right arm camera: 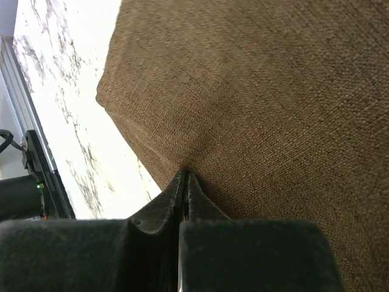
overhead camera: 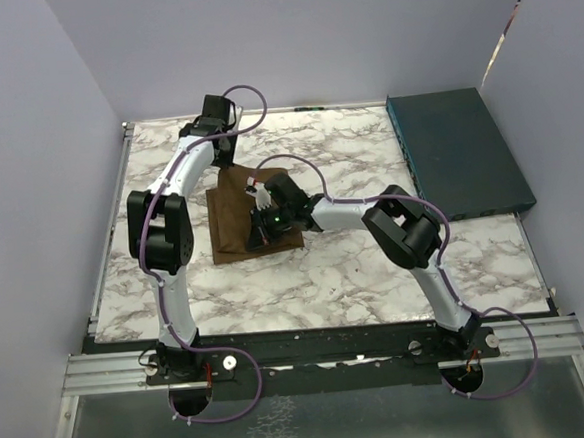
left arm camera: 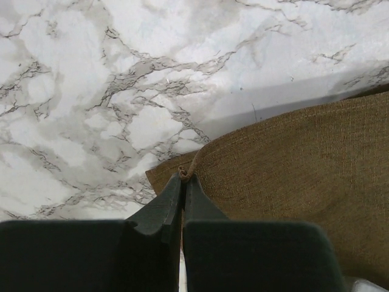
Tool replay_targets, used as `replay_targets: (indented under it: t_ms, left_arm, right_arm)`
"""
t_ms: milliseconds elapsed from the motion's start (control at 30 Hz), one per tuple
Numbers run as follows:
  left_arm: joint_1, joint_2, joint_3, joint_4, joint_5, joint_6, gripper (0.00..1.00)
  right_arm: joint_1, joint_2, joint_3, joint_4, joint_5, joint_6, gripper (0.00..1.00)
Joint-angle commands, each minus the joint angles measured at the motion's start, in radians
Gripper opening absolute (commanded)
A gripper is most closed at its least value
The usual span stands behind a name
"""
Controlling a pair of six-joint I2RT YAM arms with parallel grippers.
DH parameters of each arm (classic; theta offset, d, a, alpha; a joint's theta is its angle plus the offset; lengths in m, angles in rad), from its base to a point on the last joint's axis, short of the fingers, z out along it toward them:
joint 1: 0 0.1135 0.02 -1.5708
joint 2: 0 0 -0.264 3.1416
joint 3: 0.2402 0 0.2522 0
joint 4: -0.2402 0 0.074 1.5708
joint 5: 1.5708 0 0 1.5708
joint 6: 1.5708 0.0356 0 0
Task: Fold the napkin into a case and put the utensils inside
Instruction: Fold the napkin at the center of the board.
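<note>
Left gripper point(left arm camera: 183, 177) clamped tight on the napkin point(left arm camera: 292, 176) at its far corner. Right gripper point(right arm camera: 184, 177) pinching a folded edge. The cloth's lying mid-table point(overhead camera: 355, 265), marble showing on every side, teal box point(overhead camera: 458, 152) well off to my right.

Bare marble table point(overhead camera: 326, 277) surrounds the napkin point(overhead camera: 234, 218); the teal box point(overhead camera: 458, 152) occupies the far-right corner.
</note>
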State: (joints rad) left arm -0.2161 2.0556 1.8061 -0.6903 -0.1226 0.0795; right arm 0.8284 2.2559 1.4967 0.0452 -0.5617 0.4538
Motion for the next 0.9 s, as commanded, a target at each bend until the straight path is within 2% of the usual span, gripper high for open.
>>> replay_targets:
  t_ms: [0,233,467,633,867]
  left_arm:
    - [-0.007,0.008,-0.029,-0.028,-0.023,0.034,0.0]
    - [-0.007,-0.021,-0.058,-0.03,-0.012,0.035,0.0]
    - [-0.016,-0.057,-0.07,-0.035,0.01,0.026,0.0]
    - [-0.036,-0.084,-0.099,-0.039,0.02,0.022,0.0]
    - [-0.074,-0.126,-0.102,-0.08,0.087,-0.007,0.0]
  right_arm:
    - [0.008,-0.003,-0.009,0.002,0.017,-0.017,0.01]
    - [-0.001,-0.133,-0.044,0.05,0.025,-0.026,0.01]
    - [-0.121,-0.297,-0.192,0.101,-0.004,0.018,0.01]
    - [-0.177,-0.25,-0.251,0.096,-0.056,0.025,0.01]
    - [-0.196,-0.095,-0.183,0.134,-0.088,0.077,0.01]
